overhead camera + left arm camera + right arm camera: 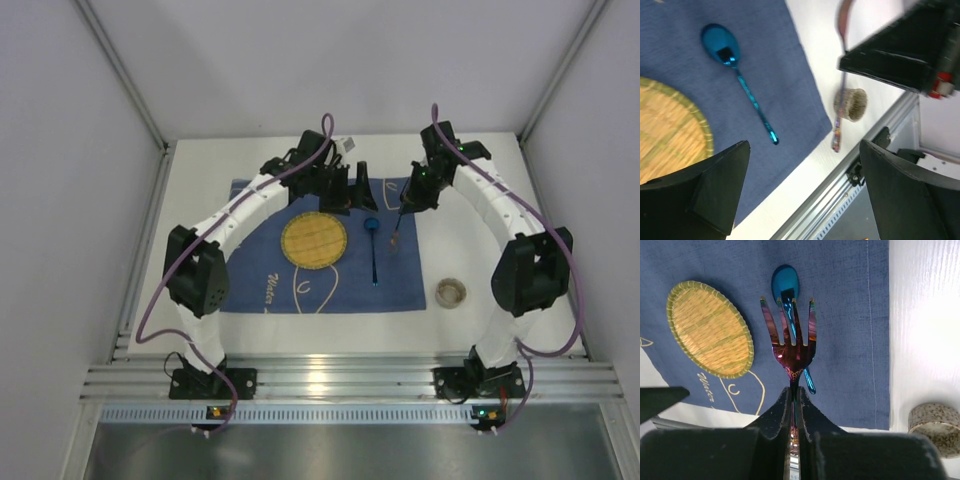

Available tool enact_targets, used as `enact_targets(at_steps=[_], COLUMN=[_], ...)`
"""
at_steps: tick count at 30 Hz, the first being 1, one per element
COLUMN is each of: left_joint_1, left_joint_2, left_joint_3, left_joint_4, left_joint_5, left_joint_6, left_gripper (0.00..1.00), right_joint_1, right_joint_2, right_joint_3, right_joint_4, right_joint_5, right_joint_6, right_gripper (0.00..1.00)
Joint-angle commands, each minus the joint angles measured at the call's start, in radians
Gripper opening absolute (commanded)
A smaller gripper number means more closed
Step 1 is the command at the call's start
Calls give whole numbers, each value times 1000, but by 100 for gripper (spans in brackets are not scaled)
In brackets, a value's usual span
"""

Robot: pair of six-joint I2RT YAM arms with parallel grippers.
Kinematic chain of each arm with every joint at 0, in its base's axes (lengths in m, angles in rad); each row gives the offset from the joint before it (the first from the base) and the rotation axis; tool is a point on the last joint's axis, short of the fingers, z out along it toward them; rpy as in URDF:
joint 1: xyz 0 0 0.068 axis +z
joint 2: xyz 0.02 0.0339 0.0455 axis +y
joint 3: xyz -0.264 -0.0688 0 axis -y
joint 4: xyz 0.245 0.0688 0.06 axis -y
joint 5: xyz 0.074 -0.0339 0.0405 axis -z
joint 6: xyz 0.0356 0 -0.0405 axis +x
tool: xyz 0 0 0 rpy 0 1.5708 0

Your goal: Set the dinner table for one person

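Observation:
The white dinner table [470, 235] carries a blue cloth mat [250, 270] with a round woven yellow plate [313, 240] and a blue spoon [372, 248] lying on it. My right gripper [412, 197] is shut on the handle of an iridescent purple fork [790, 335], holding it tines out above the spoon [785, 282] near the mat's right part. The fork also hangs in the left wrist view [841, 100]. My left gripper [350, 188] hovers open and empty over the mat's far edge, its fingers [715, 190] wide apart.
A small speckled cup [451, 292] stands on the bare table right of the mat; it also shows in the right wrist view [934, 427] and the left wrist view [852, 104]. A metal rail [320, 380] runs along the near edge. Grey walls enclose the table.

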Motion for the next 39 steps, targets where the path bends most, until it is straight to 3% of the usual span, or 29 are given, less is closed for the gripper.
enact_targets(at_steps=[1,8,12,21,22,23,26,27,28,35,36,38,39], left_joint_1=[-24,-69,-75,-116,-118,-122,-135,-138,-139,-106,-93,-43,-20], left_joint_2=[-79,-107,-137,-65,-62,-59,-38,-36,-35,-85,-111,-149,-194], left_joint_3=[-61,-188,-288,-239,-239,-239,-231,-229,-231,-295,-330,-378,-431], left_joint_4=[156,228,377,415,438,450,469,469,469,408,386,366,353], left_joint_5=[103,94,79,19,18,30,59,59,62,21,13,7,8], left_joint_6=[-23,-59,-131,-199,-208,-226,-243,-245,-250,-250,-240,-216,-205], left_gripper=[95,91,91,82,79,62,37,11,1,0,0,0,0], right_joint_1=[-1,0,3,5,3,3,2,2,2,5,2,0,-1], right_joint_2=[-49,6,17,-5,-11,-13,-19,-20,-22,-5,-2,6,6], right_joint_3=[11,115,126,39,27,21,1,-4,-18,-13,5,20,23], right_joint_4=[-5,24,42,86,90,97,117,126,139,215,214,209,205], right_joint_5=[-9,-121,-172,-264,-268,-268,-271,-274,-279,-322,-324,-333,-333], right_joint_6=[45,48,37,8,9,6,9,12,17,63,62,43,39], right_gripper=[0,0,0,0,0,0,0,0,0,0,3,43,55])
